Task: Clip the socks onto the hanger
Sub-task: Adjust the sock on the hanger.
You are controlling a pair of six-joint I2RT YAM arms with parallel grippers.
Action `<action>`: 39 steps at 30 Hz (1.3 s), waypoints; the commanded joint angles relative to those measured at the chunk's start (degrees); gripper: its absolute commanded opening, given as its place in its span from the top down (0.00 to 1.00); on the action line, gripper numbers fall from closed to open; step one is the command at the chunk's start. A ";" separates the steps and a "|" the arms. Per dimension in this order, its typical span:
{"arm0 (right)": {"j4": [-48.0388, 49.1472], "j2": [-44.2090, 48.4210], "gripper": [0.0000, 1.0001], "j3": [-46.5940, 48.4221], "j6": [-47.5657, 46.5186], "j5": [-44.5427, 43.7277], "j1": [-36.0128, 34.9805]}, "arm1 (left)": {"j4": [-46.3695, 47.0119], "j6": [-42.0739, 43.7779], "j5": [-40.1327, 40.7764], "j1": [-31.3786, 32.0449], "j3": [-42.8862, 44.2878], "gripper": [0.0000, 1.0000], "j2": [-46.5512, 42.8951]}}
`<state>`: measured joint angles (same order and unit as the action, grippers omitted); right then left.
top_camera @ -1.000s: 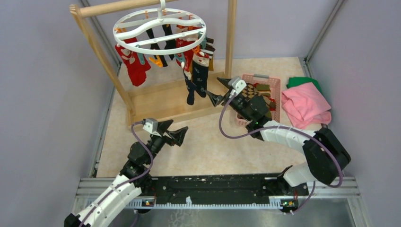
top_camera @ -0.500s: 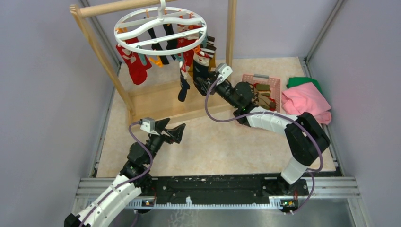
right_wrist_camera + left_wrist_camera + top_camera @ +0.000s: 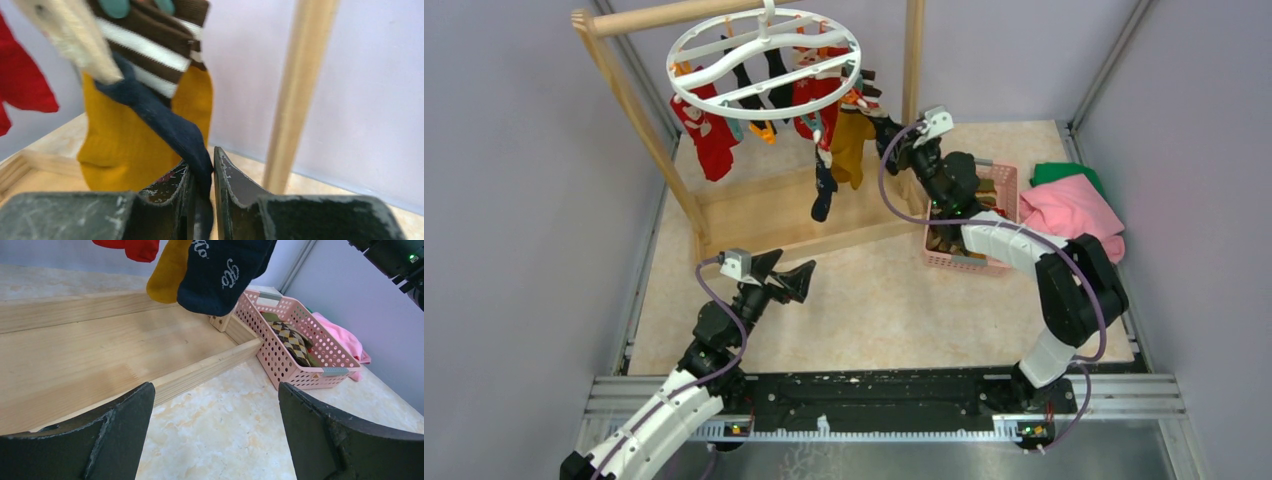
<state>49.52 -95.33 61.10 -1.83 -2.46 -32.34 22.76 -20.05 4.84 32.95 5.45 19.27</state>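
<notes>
The white ring hanger hangs from the wooden rack with several socks clipped under it: red, mustard and a dark one. My right gripper is raised beside the rack's right post. In the right wrist view the right gripper is shut on a navy sock that stretches up to a clip, in front of a mustard sock and a brown-white striped sock. My left gripper stands open and empty low over the table, also seen from above.
A pink basket holding an argyle sock sits right of the rack. Pink cloth and green cloth lie at the far right. The rack's wooden base and right post are close to my right gripper.
My right gripper swung back to the right post while its jaws closed on the navy sock. The hanging socks swung. The left arm stayed still.
</notes>
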 commanded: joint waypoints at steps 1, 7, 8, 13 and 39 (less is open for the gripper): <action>-0.74 1.60 0.82 3.29 4.00 -2.60 3.18 | 2.34 -0.43 0.51 -0.15 1.32 0.02 -0.34; -1.85 1.72 0.80 3.79 4.40 0.67 4.37 | 2.05 -0.42 0.79 -0.15 1.18 0.02 -0.46; -1.88 1.71 0.80 3.63 4.63 1.60 4.34 | 2.03 -0.42 0.74 -0.10 1.14 0.02 -0.47; -1.00 3.35 0.78 1.32 5.02 4.33 4.31 | 1.78 -0.38 0.33 -0.14 1.31 0.02 -0.45; -4.96 21.77 0.41 -17.18 7.70 11.70 4.38 | -3.32 -6.17 -12.24 -0.30 10.08 0.01 2.28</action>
<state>45.36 -78.67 47.09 4.23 7.05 -27.94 19.66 -24.34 -1.30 32.93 10.87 18.72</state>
